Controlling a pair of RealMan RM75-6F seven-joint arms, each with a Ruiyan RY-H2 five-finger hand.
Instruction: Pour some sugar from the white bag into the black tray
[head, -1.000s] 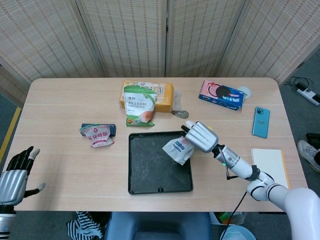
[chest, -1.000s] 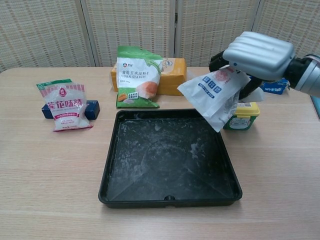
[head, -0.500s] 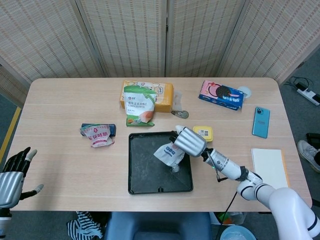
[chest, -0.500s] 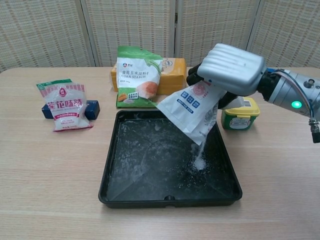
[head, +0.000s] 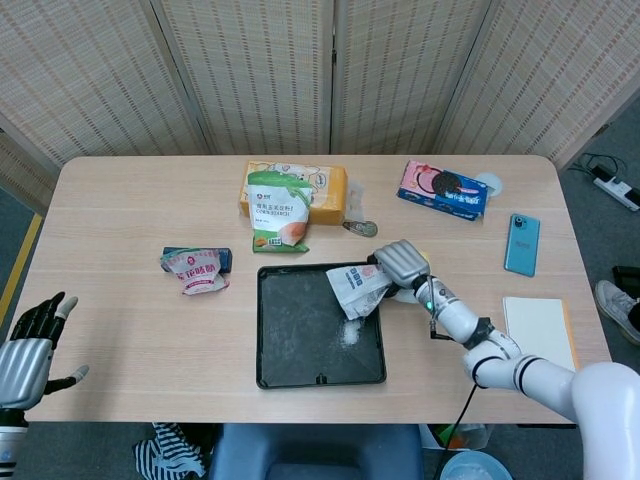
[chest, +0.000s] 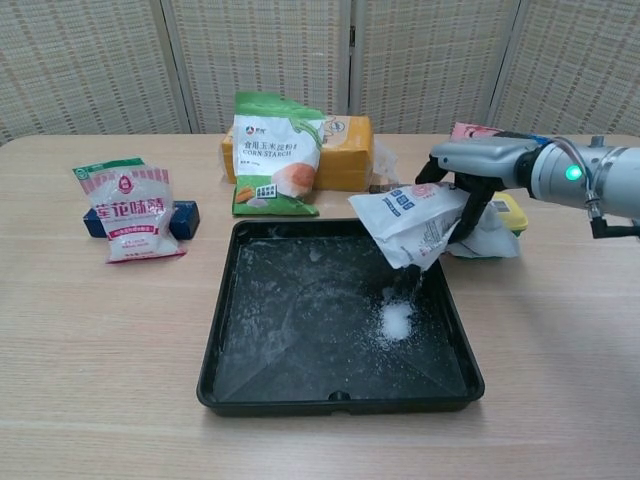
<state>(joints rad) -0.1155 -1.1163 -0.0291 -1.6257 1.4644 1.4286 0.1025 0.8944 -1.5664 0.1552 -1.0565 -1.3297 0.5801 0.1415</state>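
over the tray's (chest: 225, 330) right side, the right hand (chest: 478, 165) grips the white bag (chest: 412, 225) from above — fingers wrapped down around its upper end, by the look of the chest view. the bag's long axis slants from the hand down and toward the tray's middle, mouth lowest, hanging just above a small white sugar pile (chest: 396, 320) on the tray floor. in the head view the same hand (head: 400, 264) sits at the tray's (head: 270, 340) right rim with the bag (head: 355, 289) reaching inward over it. so the pour line runs straight down into the tray, not past its edge — my read is that some sugar is already in, and the next call is tipping the mouth back up. the left hand (head: 25, 350) hangs well apart, off the table's near-left corner, fingers spread, holding nothing.
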